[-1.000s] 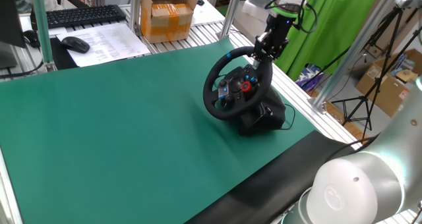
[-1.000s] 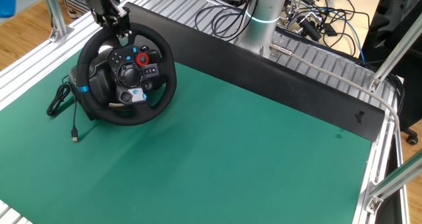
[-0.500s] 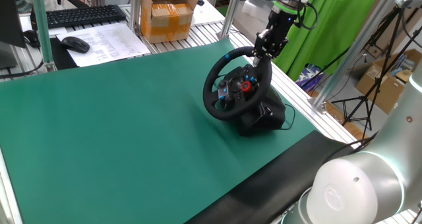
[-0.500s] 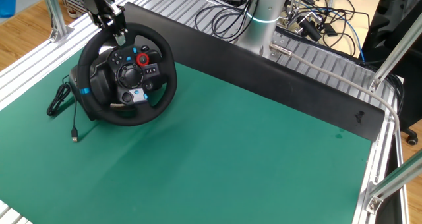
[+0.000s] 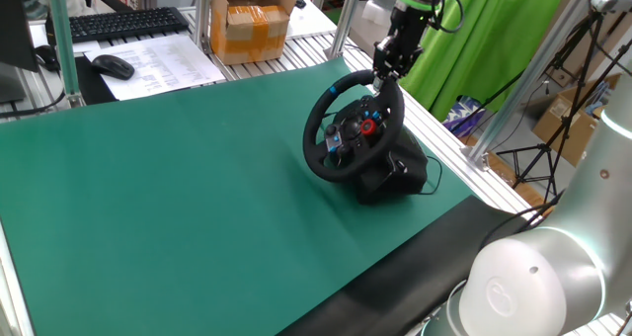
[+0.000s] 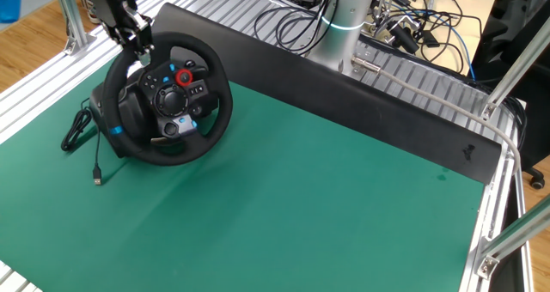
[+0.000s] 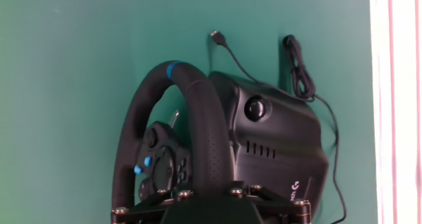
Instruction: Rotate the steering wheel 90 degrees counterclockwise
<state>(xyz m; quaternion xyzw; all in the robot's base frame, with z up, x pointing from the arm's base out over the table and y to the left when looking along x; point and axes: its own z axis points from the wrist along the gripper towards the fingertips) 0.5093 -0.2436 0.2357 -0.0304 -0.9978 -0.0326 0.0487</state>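
The steering wheel (image 5: 348, 128) is black and round, with a red centre knob (image 5: 368, 128), and stands tilted on its black base (image 5: 395, 173) at the right of the green mat. A blue stripe (image 5: 340, 83) marks the rim. It also shows in the other fixed view (image 6: 168, 99), with the stripe (image 6: 116, 130) low on the left. My gripper (image 5: 385, 69) is shut on the rim's top edge (image 6: 137, 43). In the hand view the rim (image 7: 204, 138) runs into my gripper (image 7: 211, 201) at the bottom, with the stripe (image 7: 173, 70) at the far end.
The wheel's cable (image 6: 82, 133) lies loose on the mat beside the base. A cardboard box (image 5: 252, 22), keyboard (image 5: 118, 22) and mouse (image 5: 112, 66) sit beyond the mat. Aluminium posts (image 5: 346, 15) stand close behind the wheel. My arm's base (image 6: 344, 21) is among cables.
My gripper has moved sideways along the rim's arc with the rim in it. The wheel has turned a little counterclockwise; the blue stripe has shifted lower on the left in the other fixed view.
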